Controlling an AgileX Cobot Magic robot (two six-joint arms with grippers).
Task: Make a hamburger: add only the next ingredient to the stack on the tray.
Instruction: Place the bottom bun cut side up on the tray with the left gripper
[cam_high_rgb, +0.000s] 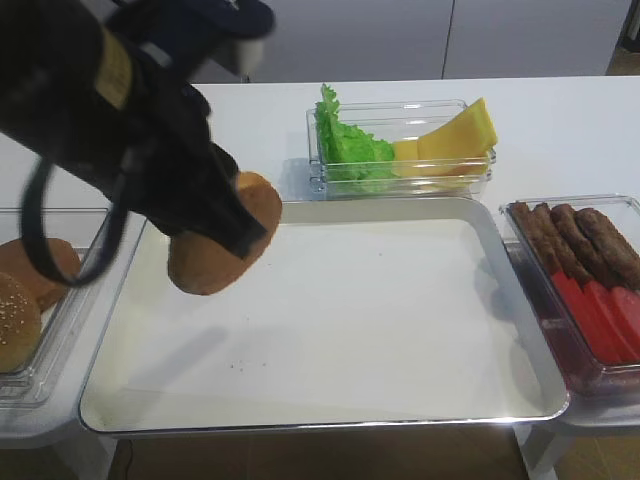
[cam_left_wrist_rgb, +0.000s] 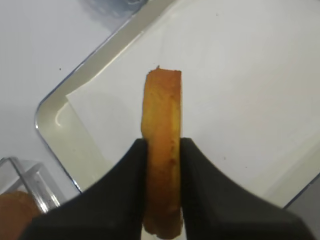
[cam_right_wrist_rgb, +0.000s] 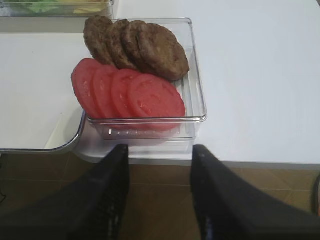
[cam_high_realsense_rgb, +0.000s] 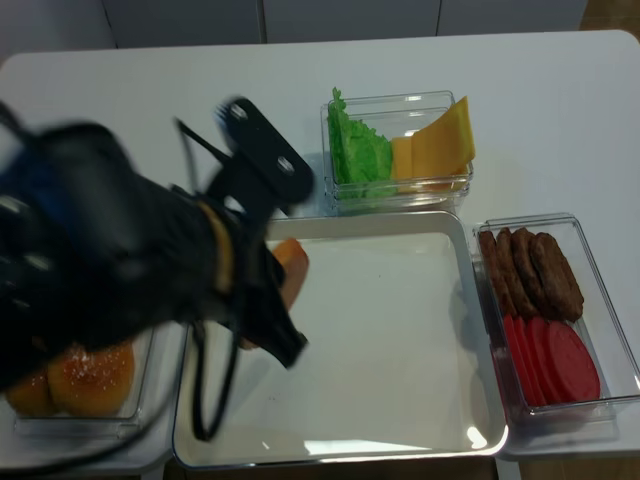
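Left wrist view shows the bun half (cam_left_wrist_rgb: 161, 155) held on edge between the two black fingers (cam_left_wrist_rgb: 125, 190) of the left gripper (cam_left_wrist_rgb: 162, 150), which is clamped on its flat sides. The bun hangs in the air above the left part of the tray (cam_left_wrist_rgb: 50, 117), over the white paper; it does not touch the tray. In the exterior high view the same bun (cam_high_rgb: 225, 245) is seen with its brown crust, partly hidden by the dark left arm (cam_high_rgb: 120, 130), and the tray (cam_high_rgb: 330, 420) under it carries nothing else. The right gripper (cam_right_wrist_rgb: 159, 155) stands with its fingers apart and holds nothing; it is off the table edge, just in front of a clear bin (cam_right_wrist_rgb: 192, 85) with tomato slices (cam_right_wrist_rgb: 130, 95) and patties (cam_right_wrist_rgb: 137, 47). Behind the tray is a bin with lettuce (cam_high_rgb: 345, 145) and cheese (cam_high_rgb: 455, 135). At the left is a bin with a seeded bun (cam_high_rgb: 15, 320) and another brown bun (cam_high_rgb: 45, 265).
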